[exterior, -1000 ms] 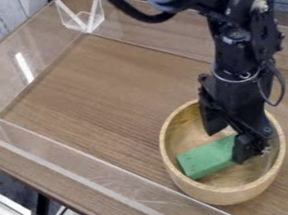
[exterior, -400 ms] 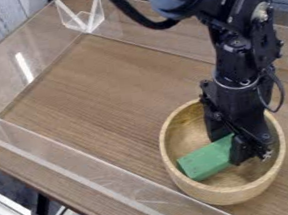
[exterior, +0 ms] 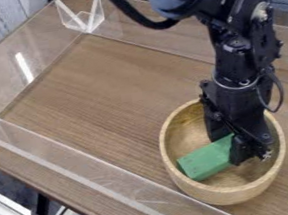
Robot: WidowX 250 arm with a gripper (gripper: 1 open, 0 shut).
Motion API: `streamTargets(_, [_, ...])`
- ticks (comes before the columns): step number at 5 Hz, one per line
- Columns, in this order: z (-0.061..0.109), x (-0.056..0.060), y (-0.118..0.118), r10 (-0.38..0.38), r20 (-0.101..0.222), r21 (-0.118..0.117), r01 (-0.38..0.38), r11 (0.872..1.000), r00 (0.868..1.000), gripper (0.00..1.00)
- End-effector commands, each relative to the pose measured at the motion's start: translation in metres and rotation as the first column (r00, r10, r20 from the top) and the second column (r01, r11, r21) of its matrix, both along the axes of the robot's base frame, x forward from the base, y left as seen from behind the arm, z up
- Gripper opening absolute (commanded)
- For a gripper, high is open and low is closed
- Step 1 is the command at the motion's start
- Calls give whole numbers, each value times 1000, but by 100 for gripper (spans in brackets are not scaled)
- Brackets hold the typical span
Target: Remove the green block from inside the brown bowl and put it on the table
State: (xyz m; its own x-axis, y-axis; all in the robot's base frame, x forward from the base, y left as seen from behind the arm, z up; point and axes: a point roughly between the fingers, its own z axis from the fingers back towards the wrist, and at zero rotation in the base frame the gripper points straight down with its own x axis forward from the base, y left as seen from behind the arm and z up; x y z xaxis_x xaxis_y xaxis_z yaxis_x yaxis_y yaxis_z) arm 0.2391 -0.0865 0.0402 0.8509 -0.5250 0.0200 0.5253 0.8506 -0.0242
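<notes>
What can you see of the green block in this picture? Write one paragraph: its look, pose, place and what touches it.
The green block is a small solid-green matte bar with flat faces. It lies inside the brown bowl, toward the near-left side, one long face up, angled across the floor. The black claw, pointing down, is shut on its right end. The left end is free.

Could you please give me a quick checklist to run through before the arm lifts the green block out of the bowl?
1. Gripper shut on the green block: ok.
2. Grip centred on the block: not ok, it pinches the right end.
3. Block free of the brown bowl rim: ok, it lies inside.
4. Bare table for placing: ok, open wood left of the bowl.
5. Grip firm enough to lift: cannot tell.
</notes>
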Motion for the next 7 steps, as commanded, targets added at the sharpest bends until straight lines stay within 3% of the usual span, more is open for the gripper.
streamTargets(1, [15, 7, 2, 13, 47, -16, -12, 1000, 999, 0])
streamTargets(7, [36, 7, 13, 44, 80, -27, -42, 999, 996, 0])
